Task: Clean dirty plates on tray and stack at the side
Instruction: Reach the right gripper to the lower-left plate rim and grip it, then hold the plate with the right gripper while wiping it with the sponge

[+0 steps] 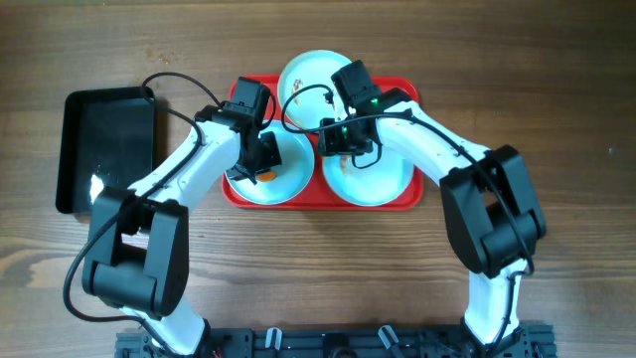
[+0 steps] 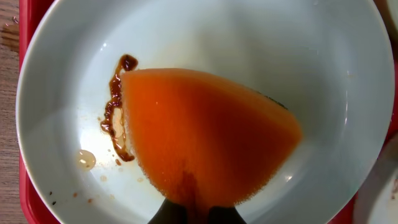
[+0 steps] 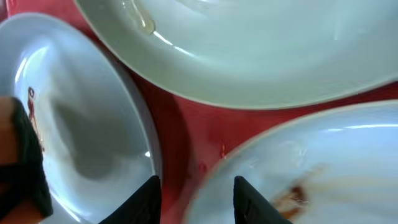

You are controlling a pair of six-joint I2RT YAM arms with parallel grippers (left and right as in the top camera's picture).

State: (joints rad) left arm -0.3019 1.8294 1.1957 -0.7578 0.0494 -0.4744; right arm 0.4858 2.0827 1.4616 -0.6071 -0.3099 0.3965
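The red tray (image 1: 402,204) holds three pale-blue plates: front left (image 1: 288,184), front right (image 1: 383,184), back (image 1: 308,70). My left gripper (image 1: 260,159) is shut on an orange sponge (image 2: 199,137) pressed onto the front-left plate (image 2: 261,50), beside a brown smear (image 2: 115,106). My right gripper (image 3: 194,199) is open, its fingers either side of the front-right plate's rim (image 3: 261,149); that plate has a brown smear (image 3: 295,196). The back plate (image 3: 249,50) and the front-left plate (image 3: 81,112) also show in the right wrist view.
A black rectangular bin (image 1: 104,144) stands on the wooden table to the left of the tray. Bare red tray floor (image 3: 186,130) shows between the plates. Both arms reach over the tray.
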